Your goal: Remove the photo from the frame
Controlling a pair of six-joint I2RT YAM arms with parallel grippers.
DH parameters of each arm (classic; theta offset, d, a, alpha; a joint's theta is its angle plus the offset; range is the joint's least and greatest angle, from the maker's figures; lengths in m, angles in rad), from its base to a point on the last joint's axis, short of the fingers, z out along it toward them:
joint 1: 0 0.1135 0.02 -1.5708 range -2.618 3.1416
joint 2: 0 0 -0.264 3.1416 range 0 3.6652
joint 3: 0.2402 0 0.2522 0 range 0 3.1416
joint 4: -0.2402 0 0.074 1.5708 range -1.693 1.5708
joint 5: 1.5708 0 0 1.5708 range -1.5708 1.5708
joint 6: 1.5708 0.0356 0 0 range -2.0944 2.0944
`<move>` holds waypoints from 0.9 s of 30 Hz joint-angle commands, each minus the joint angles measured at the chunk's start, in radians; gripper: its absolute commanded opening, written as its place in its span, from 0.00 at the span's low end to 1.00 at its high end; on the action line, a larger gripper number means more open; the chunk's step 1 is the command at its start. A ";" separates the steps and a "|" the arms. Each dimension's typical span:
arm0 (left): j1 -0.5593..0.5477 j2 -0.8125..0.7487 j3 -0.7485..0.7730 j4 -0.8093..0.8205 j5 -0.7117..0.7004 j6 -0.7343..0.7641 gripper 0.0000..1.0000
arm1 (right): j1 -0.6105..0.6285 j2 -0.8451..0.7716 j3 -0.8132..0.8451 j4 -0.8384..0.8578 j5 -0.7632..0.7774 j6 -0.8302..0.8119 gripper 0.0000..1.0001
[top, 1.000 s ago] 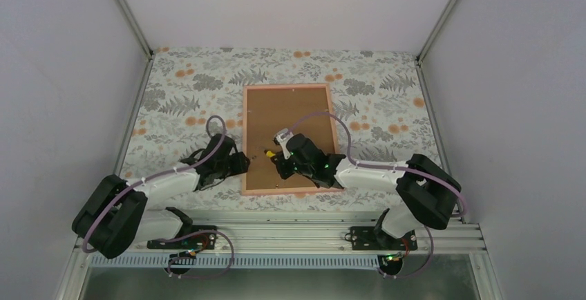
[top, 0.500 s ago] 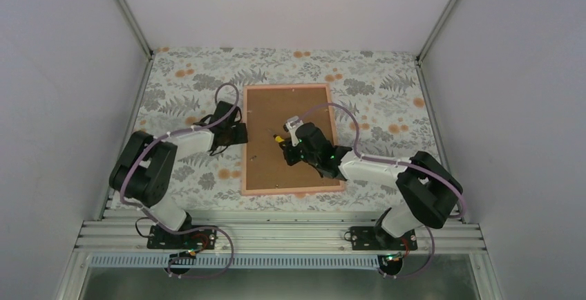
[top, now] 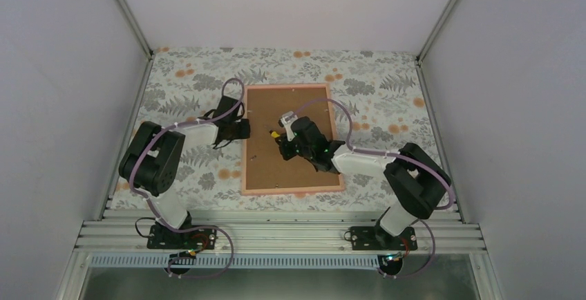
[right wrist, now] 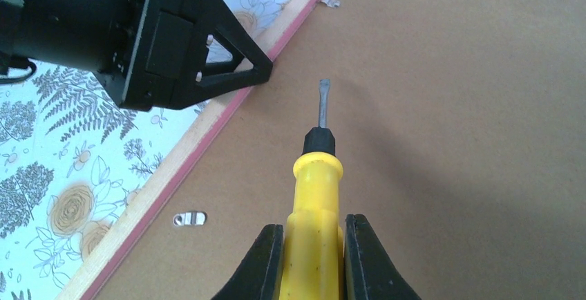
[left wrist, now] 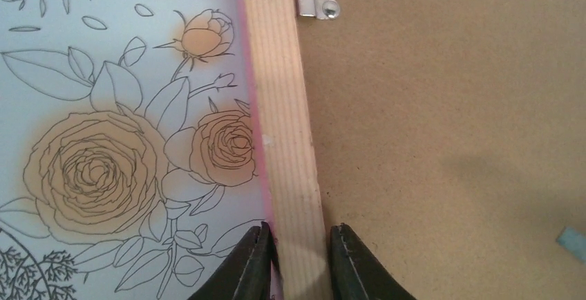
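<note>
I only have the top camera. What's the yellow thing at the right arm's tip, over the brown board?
Observer: A yellow-handled screwdriver; the right jaws are shut on its handle.
Operator: Is its blade on a clip?
Observer: No. The blade tip is over bare backing board, apart from the metal clip ahead of it.
Operator: And the left arm?
Observer: The left jaws straddle the frame at its wooden rail, one on each side.
</note>
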 commanded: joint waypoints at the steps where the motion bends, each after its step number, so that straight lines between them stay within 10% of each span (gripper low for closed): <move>1: 0.002 0.001 -0.053 0.003 0.037 0.009 0.19 | -0.006 0.040 0.061 0.038 -0.013 -0.036 0.04; 27: -0.062 -0.111 -0.201 0.050 0.073 -0.100 0.16 | -0.012 0.263 0.203 0.078 -0.058 -0.035 0.04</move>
